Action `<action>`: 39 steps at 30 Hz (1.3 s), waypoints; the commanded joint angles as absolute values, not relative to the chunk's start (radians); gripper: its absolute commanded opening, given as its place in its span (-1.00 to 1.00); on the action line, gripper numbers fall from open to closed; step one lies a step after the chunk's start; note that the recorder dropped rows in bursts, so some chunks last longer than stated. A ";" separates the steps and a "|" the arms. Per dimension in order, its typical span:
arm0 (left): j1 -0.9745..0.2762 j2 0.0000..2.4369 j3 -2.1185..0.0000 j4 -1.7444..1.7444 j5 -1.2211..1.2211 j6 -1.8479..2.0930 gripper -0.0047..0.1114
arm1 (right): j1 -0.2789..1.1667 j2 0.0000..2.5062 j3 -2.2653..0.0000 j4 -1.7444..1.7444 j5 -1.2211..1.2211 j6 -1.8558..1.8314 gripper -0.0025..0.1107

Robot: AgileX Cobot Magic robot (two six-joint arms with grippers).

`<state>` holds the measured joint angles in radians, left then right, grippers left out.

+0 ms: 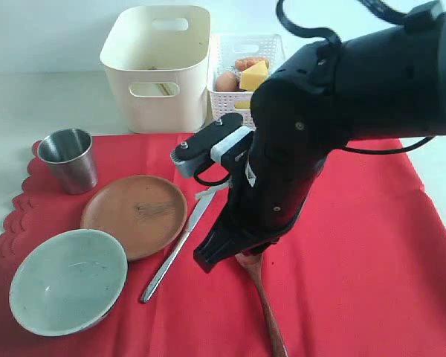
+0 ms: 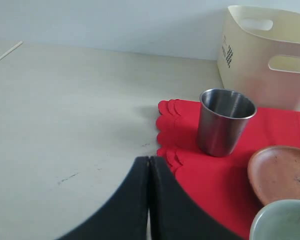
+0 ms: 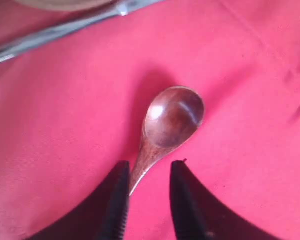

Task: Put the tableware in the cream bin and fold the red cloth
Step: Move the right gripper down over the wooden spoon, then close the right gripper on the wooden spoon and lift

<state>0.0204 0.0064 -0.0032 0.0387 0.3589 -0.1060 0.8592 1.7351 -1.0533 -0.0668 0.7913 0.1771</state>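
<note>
Right end effector (image 3: 150, 169): released. Its two fingers stand apart, one on each side of the neck of the wooden spoon (image 3: 172, 117), low over the cloth. I cannot tell whether they touch it.
Left end effector (image 2: 149, 161): clenched, fingers pressed together with nothing between them. It is over bare table (image 2: 65, 115), just beside the cloth's scalloped edge.
Spoon position: lower centre of the exterior view, lying on the cloth bowl-up, with the handle running to the bottom edge.
Cream bin (image 1: 156, 82): upper centre-left of the exterior view, on the table and touching the cloth's far edge. A pale strip shows through the front handle cut-out, but I cannot identify it.
White lattice basket (image 1: 271, 44): just right of the bin. It holds an egg (image 1: 225, 82), a cheese wedge (image 1: 254, 74) and an orange item behind them. The rest is hidden.
Steel cup (image 1: 68, 160): upright and empty, at left on the cloth.
Brown plate (image 1: 134, 214): empty, between the cup and the bowl.
Pale green-white bowl (image 1: 67, 281): empty, at lower left.
Table knife (image 1: 175, 253): lies diagonally along the plate's right rim.
Red cloth (image 1: 357, 245): spread flat, with the scalloped edge at left.
Obstruction: the right arm fills the centre of the exterior view, covering the basket's front corner, the knife's upper end and the spoon's bowl.
Count: two containers, and one each of cup, plate, bowl, knife and spoon.
</note>
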 commanded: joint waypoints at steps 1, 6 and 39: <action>0.020 0.000 0.000 0.042 0.352 -0.109 -0.92 | 0.861 1.796 -1.051 -0.087 0.796 0.184 -0.19; 0.020 0.000 0.000 0.042 0.352 -0.109 -0.92 | 0.861 1.849 -1.051 -0.087 0.804 0.173 -0.17; 0.020 0.000 0.000 0.042 0.352 -0.109 -0.92 | 0.861 1.869 -0.913 0.080 0.621 0.000 -0.25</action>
